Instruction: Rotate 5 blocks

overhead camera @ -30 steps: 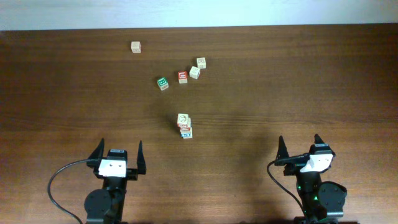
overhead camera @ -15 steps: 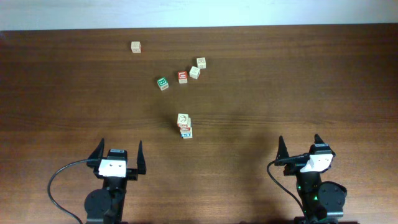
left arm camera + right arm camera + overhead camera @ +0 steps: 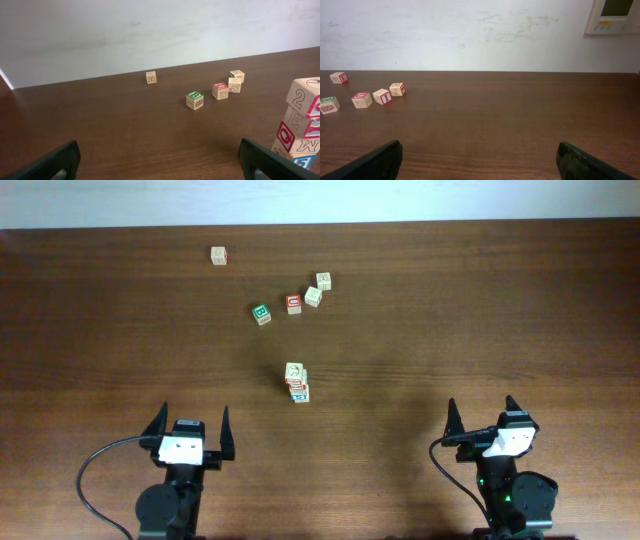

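nothing has moved; left hand (image 3: 193,412) and right hand (image 3: 481,403) stay spread apart, empty, over a dark, grained wooden desk (image 3: 480,310); small pale wooden cubes (image 3: 296,382) stand stacked, smudged white wall (image 3: 100,30) behind.

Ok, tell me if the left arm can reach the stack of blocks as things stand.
Probably yes: the left gripper is open, and nothing stands between it and the stack of blocks, ahead to its right.
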Available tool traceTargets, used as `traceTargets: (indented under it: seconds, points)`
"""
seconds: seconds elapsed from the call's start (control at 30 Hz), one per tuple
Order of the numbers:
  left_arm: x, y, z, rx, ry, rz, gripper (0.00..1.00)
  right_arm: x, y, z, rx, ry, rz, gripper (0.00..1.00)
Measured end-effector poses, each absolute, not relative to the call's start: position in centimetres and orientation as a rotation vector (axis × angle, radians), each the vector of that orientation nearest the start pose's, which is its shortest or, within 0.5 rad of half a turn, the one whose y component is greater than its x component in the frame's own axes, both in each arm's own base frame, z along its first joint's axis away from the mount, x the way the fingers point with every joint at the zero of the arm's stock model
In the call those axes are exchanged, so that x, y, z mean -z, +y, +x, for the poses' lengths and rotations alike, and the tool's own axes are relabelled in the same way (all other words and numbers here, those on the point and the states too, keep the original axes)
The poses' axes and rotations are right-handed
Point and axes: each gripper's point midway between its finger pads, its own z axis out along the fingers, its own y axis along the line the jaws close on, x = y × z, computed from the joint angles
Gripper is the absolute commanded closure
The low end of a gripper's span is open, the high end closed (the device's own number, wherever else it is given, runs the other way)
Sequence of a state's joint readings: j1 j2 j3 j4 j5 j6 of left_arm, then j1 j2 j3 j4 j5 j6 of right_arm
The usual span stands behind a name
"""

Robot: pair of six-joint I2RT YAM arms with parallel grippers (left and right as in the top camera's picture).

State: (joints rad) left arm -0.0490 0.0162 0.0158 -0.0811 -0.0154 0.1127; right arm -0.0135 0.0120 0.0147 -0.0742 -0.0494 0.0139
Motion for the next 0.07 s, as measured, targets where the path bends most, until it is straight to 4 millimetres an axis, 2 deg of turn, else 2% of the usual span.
traceTargets:
  seconds: [0.07]
  points:
    - [-15.76, -0.94, 24.59, -0.061, 1.648, 0.122, 0.01, -15.98, 0.52, 24.6, -0.041, 1.642, -0.015, 0.02]
